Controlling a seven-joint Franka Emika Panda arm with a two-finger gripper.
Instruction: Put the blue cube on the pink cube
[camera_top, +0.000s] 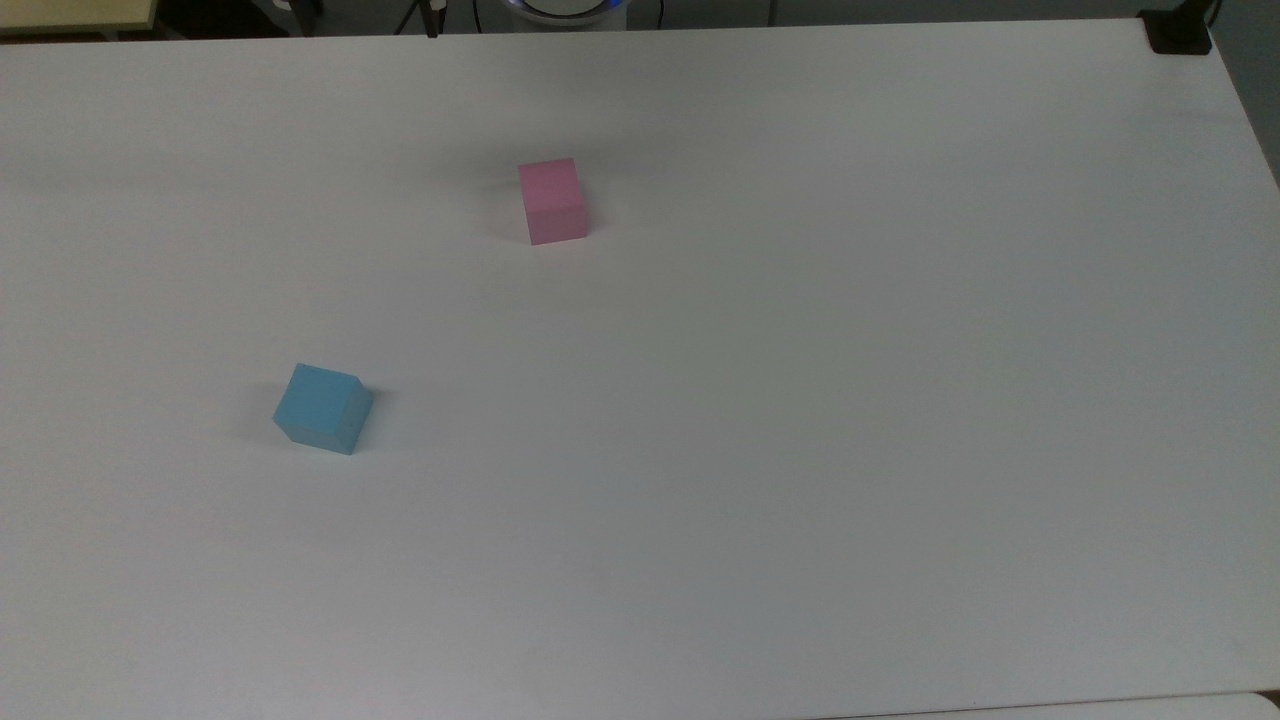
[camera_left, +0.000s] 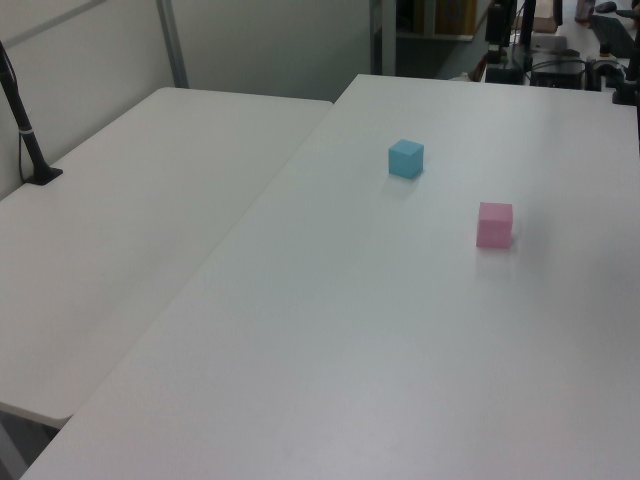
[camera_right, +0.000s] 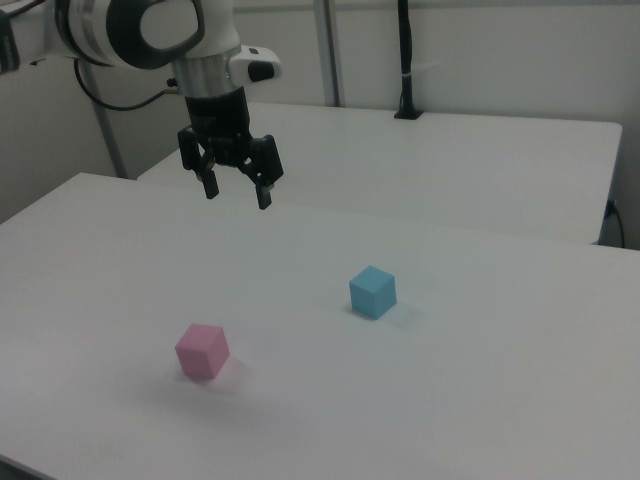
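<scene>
- Nothing done yet, I'd say. The blue cube (camera_right: 372, 291) sits on the table (camera_top: 800, 400) by itself, w/ the pink cube (camera_right: 202, 350) well apart from it; nothing is stacked.
- Top view: blue cube (camera_top: 323, 408) lies toward the top view's lower left, turned at an angle to the table edge. Pink cube (camera_top: 552, 200) is further up, near the middle, sitting more square.
- Left view: blue cube (camera_left: 405, 158) is farther back, pink cube (camera_left: 494, 224) nearer and off to the left view's right.
- Gripper (camera_right: 236, 191) hangs in the air in the right view, above the table and behind both cubes, nearer over the pink one than the blue. Fingers are spread, released, holding nothing.
- All left to do: reach the blue cube, grip it, lift, carry it across, set it on the pink one.
- Blue cube's skew prob. means a wrist turn to line the fingers up w/ its faces.
- Around: a second white table (camera_left: 120, 220) butts up beside this one, a black post (camera_left: 25, 125) w/ a cable stands on it, and a small black clamp (camera_top: 1178, 32) sits at a far corner.
- Nothing lies btw. the two cubes, so the path looks open.
</scene>
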